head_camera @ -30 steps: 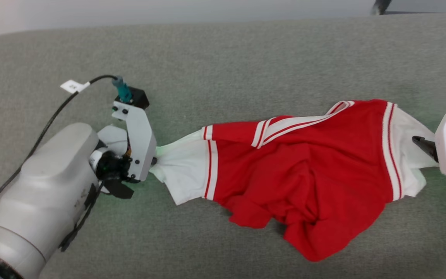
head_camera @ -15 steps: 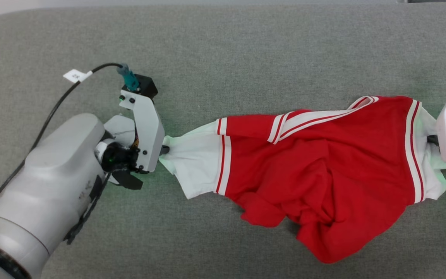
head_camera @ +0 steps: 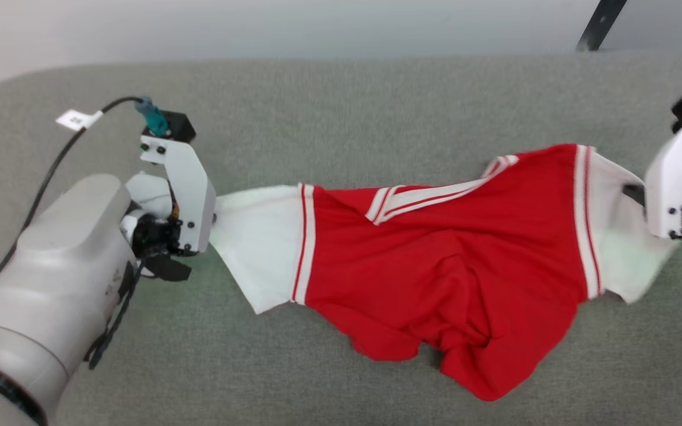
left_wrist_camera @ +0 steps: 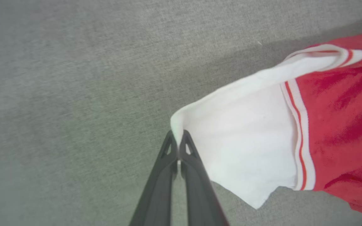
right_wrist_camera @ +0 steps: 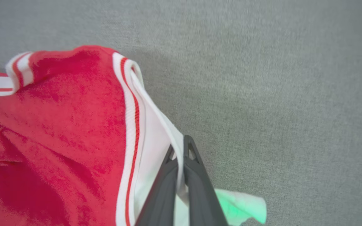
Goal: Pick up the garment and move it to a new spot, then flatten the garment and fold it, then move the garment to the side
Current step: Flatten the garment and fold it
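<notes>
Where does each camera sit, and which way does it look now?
Head view: on the head, looking forward and down at the garment on the grey surface; left forearm, left end effector and right end effector show.
Left wrist view: on the left wrist, looking along its fingers, shut on a white sleeve.
Right wrist view: on the right wrist, looking along its fingers, shut on the other sleeve.
Shared: both wrist views show the red body.

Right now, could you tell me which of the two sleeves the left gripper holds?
The left sleeve, at the head view's left: the left gripper is shut on its corner. The right gripper pinches the right sleeve at the shirt's other end.
</notes>
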